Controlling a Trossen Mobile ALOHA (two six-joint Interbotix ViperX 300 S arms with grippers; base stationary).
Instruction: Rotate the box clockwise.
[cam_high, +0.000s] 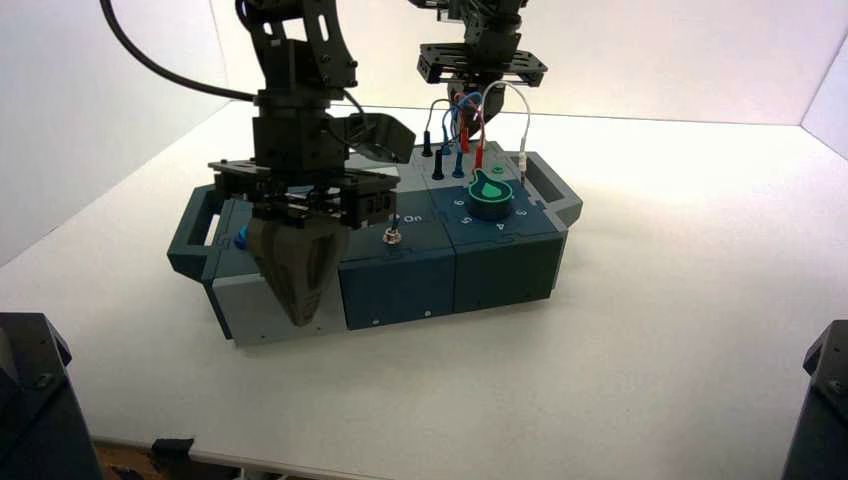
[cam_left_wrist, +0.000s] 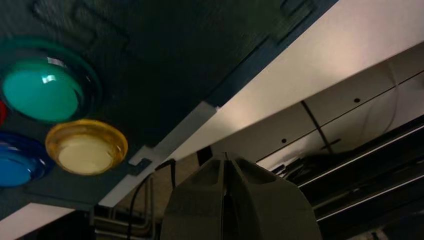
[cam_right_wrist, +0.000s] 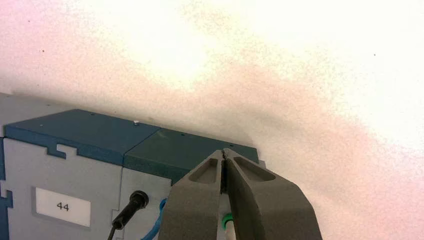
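Nearest the camera: my left gripper (cam_high: 300, 318), tip down by the near face of the box (cam_high: 400, 290), toward its left end. Fingers together, nothing between them. Whether the tip touches the face, I can't tell. My right gripper (cam_right_wrist: 224, 153) is also closed and empty, at the far side near the right end, behind the looped wires (cam_high: 525, 105).

Box sits aslant on the table (cam_high: 650, 350), left handle (cam_high: 187, 238) nearer, right handle (cam_high: 568, 200) farther. My reading: turning step at hand; left tip to push far, right tip to draw near.

Risks. Pushing with one tip only: box likely slides instead of turning. Left tip too high: could skid onto the top and press a button. Right tip drawn in above the far edge: could snag the wires and pull a plug. Uneven pushes could send the box off toward the far wall (cam_high: 620, 50).

Views. High view: my left arm hides most of the buttons, a blue one (cam_high: 240, 237) peeping out. Left wrist view gives green button (cam_left_wrist: 45, 90), yellow button (cam_left_wrist: 86, 150), blue, and a sliver of red. Right wrist view alone gives the white label reading 44 (cam_right_wrist: 63, 206). Green knob (cam_high: 490, 195) and metal toggle switch (cam_high: 392, 236) show only from above.
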